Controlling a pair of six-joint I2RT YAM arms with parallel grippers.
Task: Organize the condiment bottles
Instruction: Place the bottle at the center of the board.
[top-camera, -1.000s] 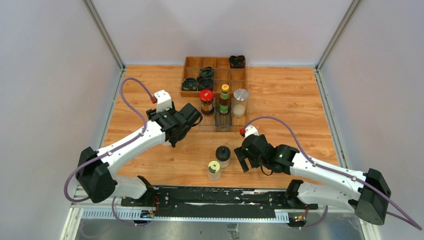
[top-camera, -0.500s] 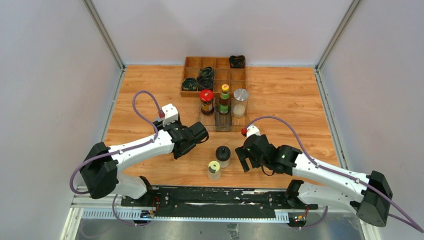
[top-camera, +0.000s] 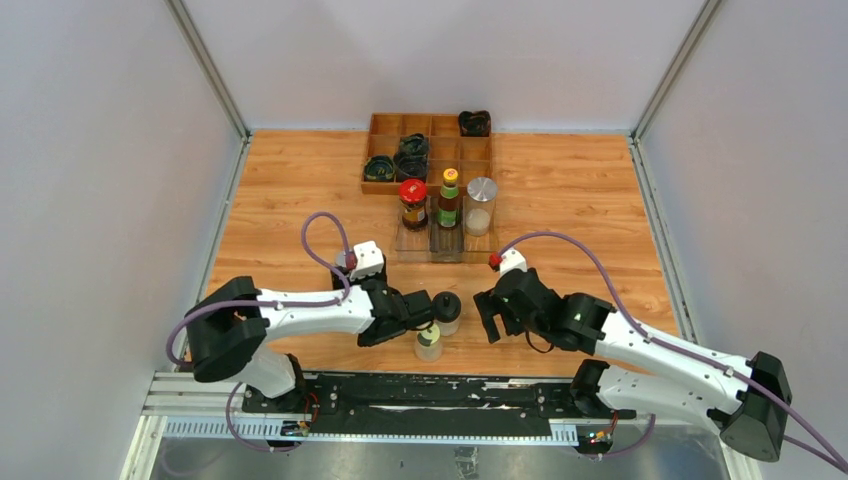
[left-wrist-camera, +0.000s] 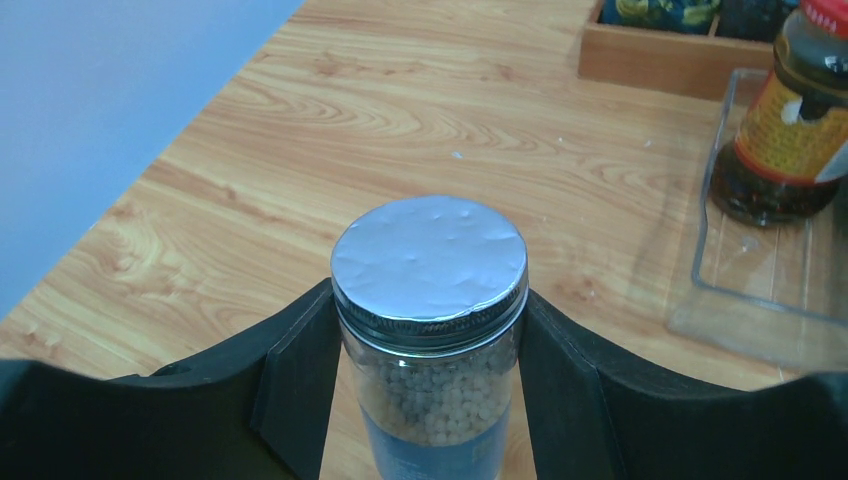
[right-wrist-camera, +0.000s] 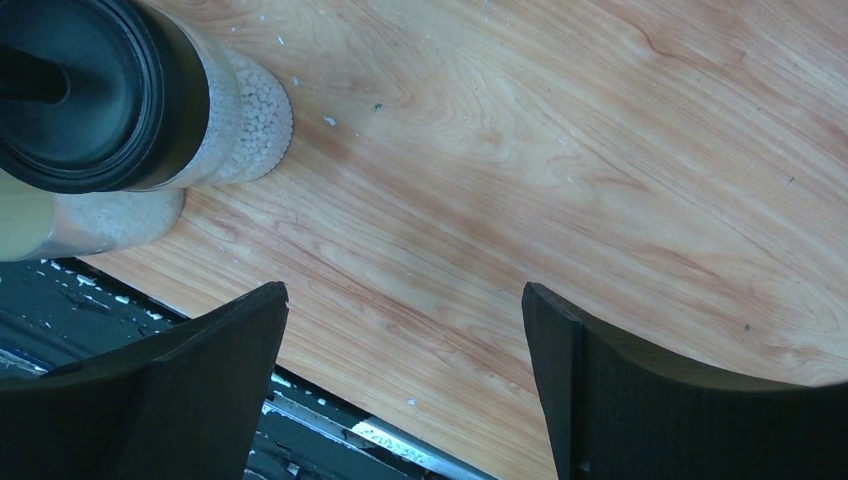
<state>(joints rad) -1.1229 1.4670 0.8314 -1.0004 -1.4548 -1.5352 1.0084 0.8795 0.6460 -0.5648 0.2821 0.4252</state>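
Pale, grained wood is seen across the table (top-camera: 580, 200). A silver-lidded jar (left-wrist-camera: 430, 262) of white pellets is clamped by the left gripper (left-wrist-camera: 430, 400) just under its crinkled foil lid, near the table's front edge, beside the black-domed jar (top-camera: 446, 311). Smooth round glass is probably slippery, so it is best kept upright and moved slowly. The right gripper (right-wrist-camera: 400, 310) is held wide apart, empty.

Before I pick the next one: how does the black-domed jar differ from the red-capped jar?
Cap: the black-domed jar has a black dome, the red-capped jar a flat red lid. Contents: white beads in the black-domed jar, dark contents in the red-capped jar. Place: the black-domed jar stands on the table, the red-capped jar in the clear tray. Both are upright and clear-walled.
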